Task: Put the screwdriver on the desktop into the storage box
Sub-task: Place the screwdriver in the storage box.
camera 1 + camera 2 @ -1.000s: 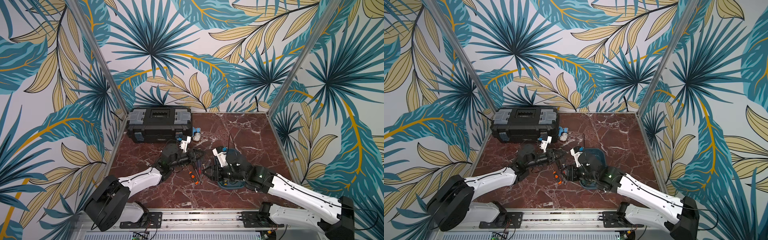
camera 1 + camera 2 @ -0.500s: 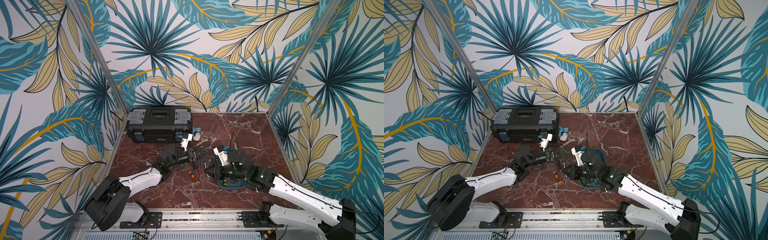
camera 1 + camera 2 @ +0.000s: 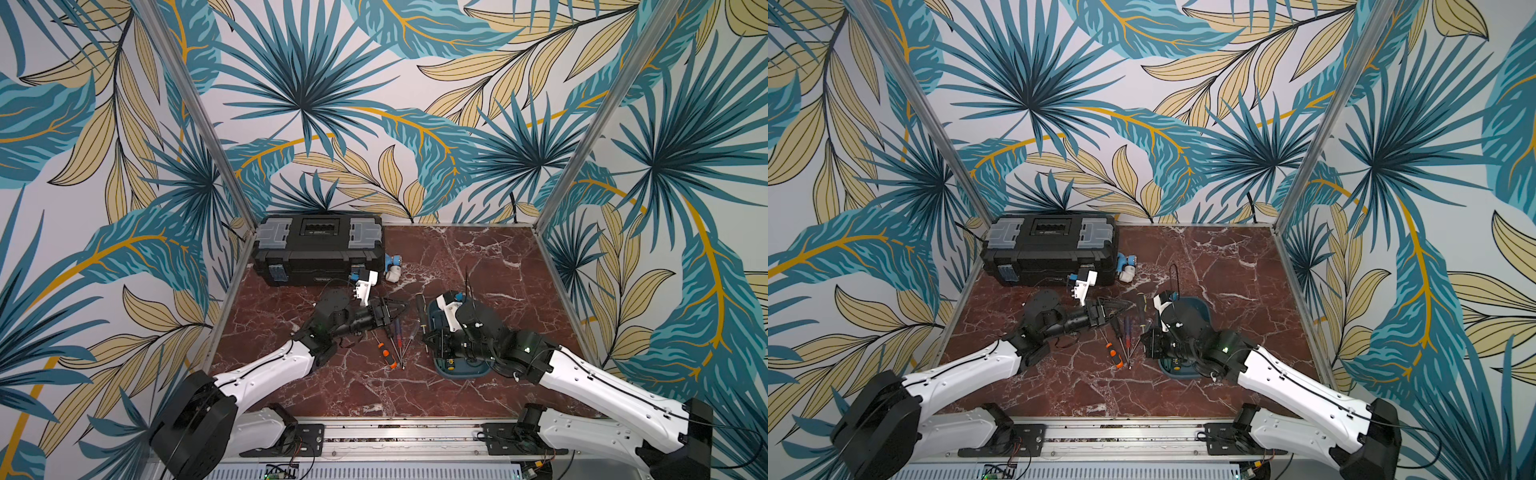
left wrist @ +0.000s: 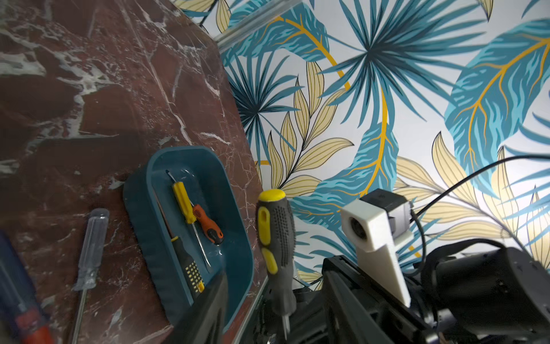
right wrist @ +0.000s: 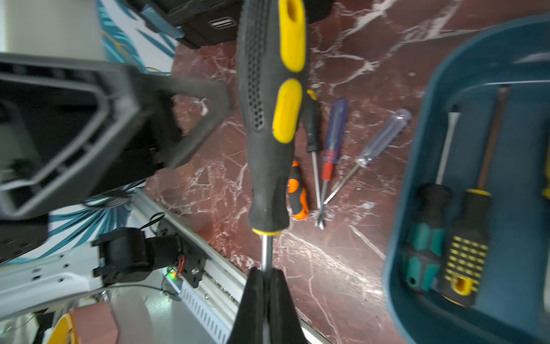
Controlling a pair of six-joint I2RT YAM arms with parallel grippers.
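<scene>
A black-and-yellow screwdriver (image 5: 272,119) is held off the desktop (image 3: 478,257). My right gripper (image 5: 265,277) is shut on its metal shaft just below the handle. In both top views this screwdriver (image 3: 420,309) (image 3: 1142,309) stands between the two arms, beside the teal storage box (image 3: 459,372) (image 3: 1177,372). My left gripper (image 4: 276,286) is open, with a gap between each jaw and the handle (image 4: 275,238). The storage box (image 4: 238,232) holds several screwdrivers. More lie loose on the desktop: an orange-handled one (image 5: 297,193), a blue-and-red one (image 5: 334,134) and a clear one (image 5: 384,137).
A black toolbox (image 3: 318,249) with grey lid compartments stands at the back left. A small blue-and-white object (image 3: 392,268) lies beside it. An aluminium frame (image 3: 395,432) edges the front, and patterned walls close in the sides and back.
My right gripper has shut on the screwdriver's shaft. My left gripper has opened and let go of the handle. Both arms have stayed close together.
</scene>
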